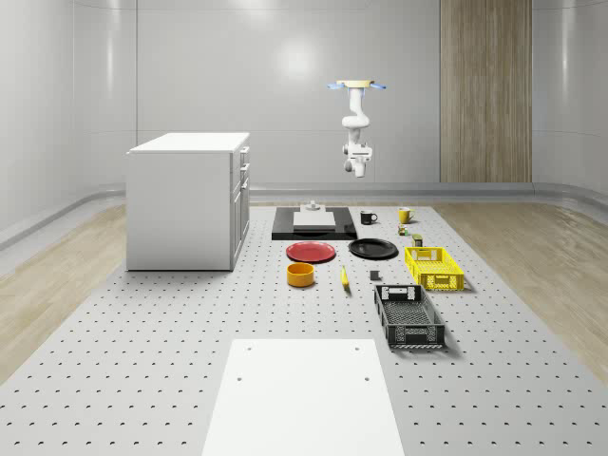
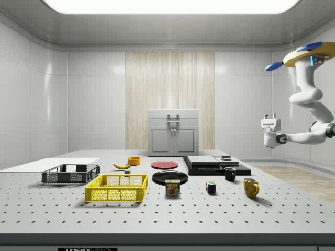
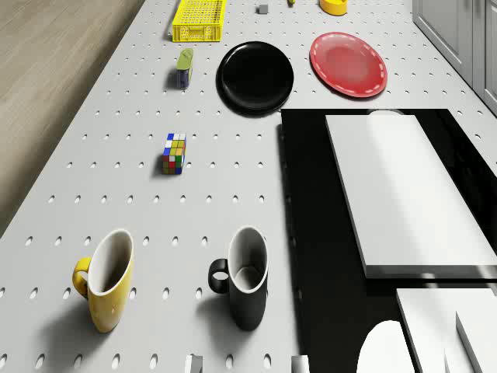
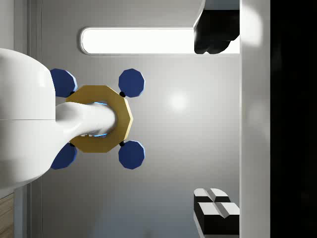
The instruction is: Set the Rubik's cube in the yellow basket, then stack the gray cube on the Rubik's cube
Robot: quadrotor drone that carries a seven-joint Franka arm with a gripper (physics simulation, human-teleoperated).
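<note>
Table's Rubik's cube (image 3: 175, 153) colours resolve from drone (image 2: 306, 53) camera.

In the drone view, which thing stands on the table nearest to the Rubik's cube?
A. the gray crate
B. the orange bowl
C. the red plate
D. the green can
D: the Rubik's cube stands free on the table, and the green can is the closest of these, nearer than the red plate; the yellow basket lies beyond the can.
</note>
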